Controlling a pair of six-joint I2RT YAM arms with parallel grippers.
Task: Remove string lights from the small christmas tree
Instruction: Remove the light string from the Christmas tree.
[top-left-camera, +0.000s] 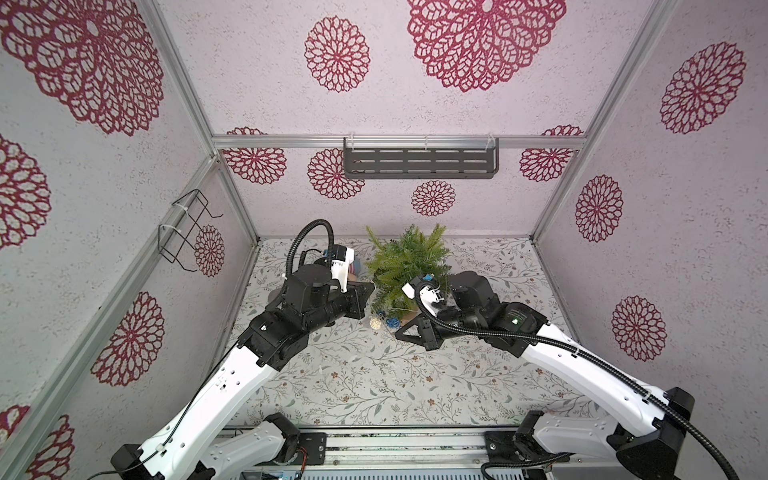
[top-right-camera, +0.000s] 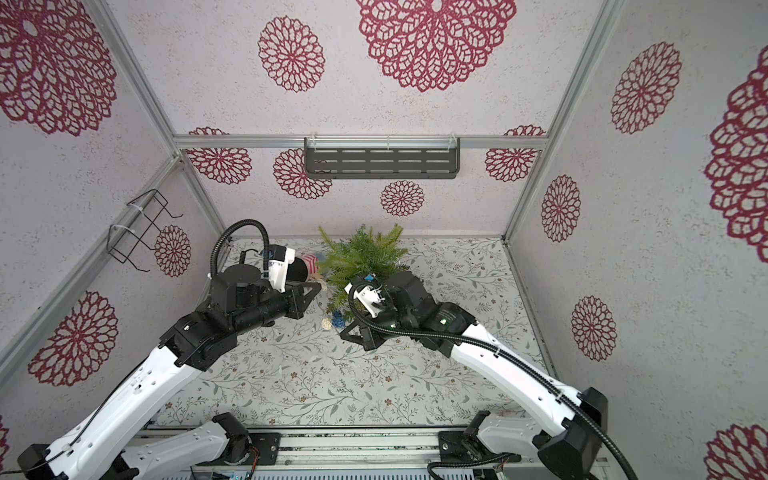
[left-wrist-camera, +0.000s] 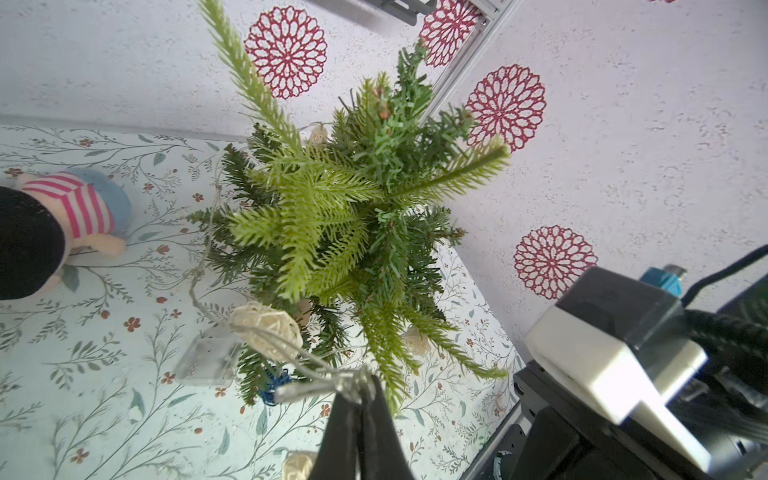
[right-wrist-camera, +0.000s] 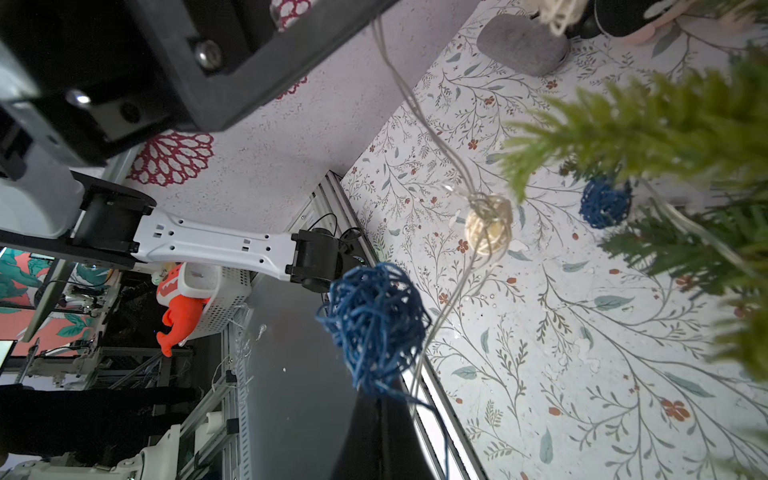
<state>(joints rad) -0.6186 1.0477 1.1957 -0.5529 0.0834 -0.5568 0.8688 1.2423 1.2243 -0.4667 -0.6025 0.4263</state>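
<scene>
Left gripper (left-wrist-camera: 360, 388) and right gripper (right-wrist-camera: 376, 401) are both pinching the lights (left-wrist-camera: 266, 328); wire is winding through tree (left-wrist-camera: 332, 199) branches, doll (left-wrist-camera: 70, 208) lying just beside.

The small christmas tree (top-left-camera: 409, 259) is far back on the table (top-left-camera: 374, 374), string lights (top-left-camera: 376, 323) before it, plush toy (top-right-camera: 309, 262) left.

In both top views the right arm (top-left-camera: 478, 299) hides the base of the tree (top-left-camera: 405, 257), the left arm (top-right-camera: 249, 299) covers most of a stuffed toy (top-right-camera: 309, 262), and the string lights (top-left-camera: 376, 323) are too thin to trace. In the right wrist view the tree is blurred, and a blue ball (right-wrist-camera: 374, 324) masks the tips of the right gripper (right-wrist-camera: 380, 405).
</scene>
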